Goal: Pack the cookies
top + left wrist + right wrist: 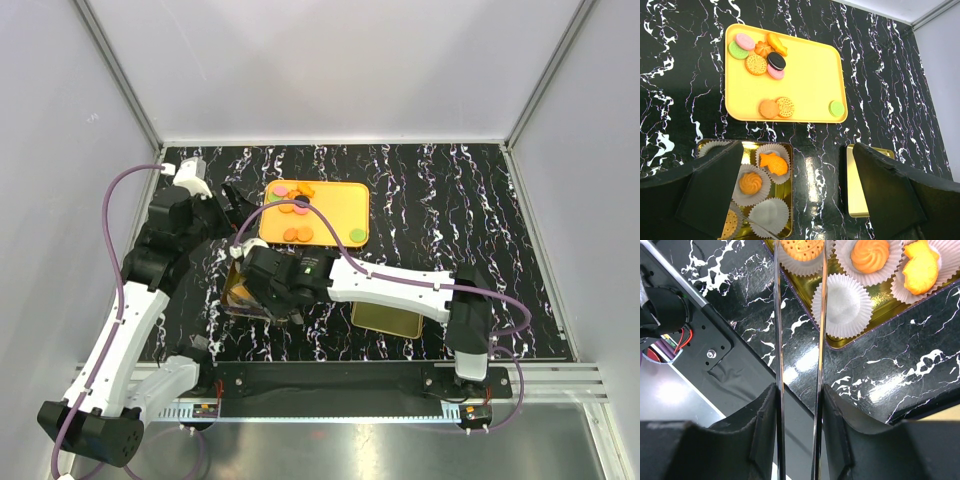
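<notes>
Several cookies [756,64] lie on the yellow tray [810,75], with a green one [836,108] at its near right corner. A gold tin [785,200] holds paper cups with a fish cookie [774,163], a swirl cookie [750,183] and a round biscuit [801,249]; one cup [842,302] is empty. My left gripper [797,165] hangs open above the table left of the yellow tray. My right gripper [799,395] is partly open around metal tongs [778,340]. Their two blades reach over the tin and flank the round biscuit.
A gold lid [860,185] lies flat to the right of the tin. The black mounting bar [705,340] at the table's near edge is just below the right gripper. Grey walls [330,70] enclose the marbled table [450,200].
</notes>
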{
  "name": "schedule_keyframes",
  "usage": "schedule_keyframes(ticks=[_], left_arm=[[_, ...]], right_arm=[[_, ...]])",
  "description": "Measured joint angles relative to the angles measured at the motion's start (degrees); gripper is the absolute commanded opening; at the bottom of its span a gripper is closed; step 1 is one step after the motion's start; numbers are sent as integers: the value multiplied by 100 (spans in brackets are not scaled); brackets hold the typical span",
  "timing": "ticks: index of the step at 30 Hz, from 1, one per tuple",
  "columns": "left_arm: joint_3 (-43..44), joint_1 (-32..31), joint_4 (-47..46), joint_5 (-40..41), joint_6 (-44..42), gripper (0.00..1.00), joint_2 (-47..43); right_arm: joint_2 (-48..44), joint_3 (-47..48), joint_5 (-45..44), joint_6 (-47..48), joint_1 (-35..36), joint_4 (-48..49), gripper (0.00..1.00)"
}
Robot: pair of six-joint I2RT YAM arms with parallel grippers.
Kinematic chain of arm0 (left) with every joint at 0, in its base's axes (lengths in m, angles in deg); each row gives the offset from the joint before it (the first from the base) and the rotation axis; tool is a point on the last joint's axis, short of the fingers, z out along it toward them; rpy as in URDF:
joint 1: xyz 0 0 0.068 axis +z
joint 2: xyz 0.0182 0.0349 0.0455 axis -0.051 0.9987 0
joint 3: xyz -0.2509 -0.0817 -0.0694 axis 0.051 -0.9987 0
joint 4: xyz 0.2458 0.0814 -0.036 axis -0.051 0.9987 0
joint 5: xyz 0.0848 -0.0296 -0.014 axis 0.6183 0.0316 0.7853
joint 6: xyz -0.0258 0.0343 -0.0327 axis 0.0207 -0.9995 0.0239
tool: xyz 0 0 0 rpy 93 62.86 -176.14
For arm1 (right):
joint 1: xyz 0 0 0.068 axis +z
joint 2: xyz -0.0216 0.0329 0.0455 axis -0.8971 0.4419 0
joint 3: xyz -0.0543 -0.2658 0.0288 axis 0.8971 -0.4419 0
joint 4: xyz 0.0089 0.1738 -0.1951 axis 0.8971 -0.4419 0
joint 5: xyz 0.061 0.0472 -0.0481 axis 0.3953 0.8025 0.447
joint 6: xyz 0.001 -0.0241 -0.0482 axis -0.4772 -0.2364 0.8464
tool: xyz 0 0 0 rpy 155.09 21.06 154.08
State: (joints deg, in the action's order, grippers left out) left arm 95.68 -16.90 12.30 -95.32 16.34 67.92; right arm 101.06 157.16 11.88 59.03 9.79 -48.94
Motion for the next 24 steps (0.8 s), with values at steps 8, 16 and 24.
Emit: schedule_keyframes(ticks=[8, 16, 24], left_arm=[[94, 0, 7, 0, 2, 99, 0], [122, 0, 4, 0, 2, 99, 0], [164, 0, 26, 0, 2, 99, 0]], right_arm=[[90, 0, 0, -2, 4, 2, 49], [94, 4, -4, 2, 4, 4, 57], [85, 33, -221, 33, 4, -13, 55]])
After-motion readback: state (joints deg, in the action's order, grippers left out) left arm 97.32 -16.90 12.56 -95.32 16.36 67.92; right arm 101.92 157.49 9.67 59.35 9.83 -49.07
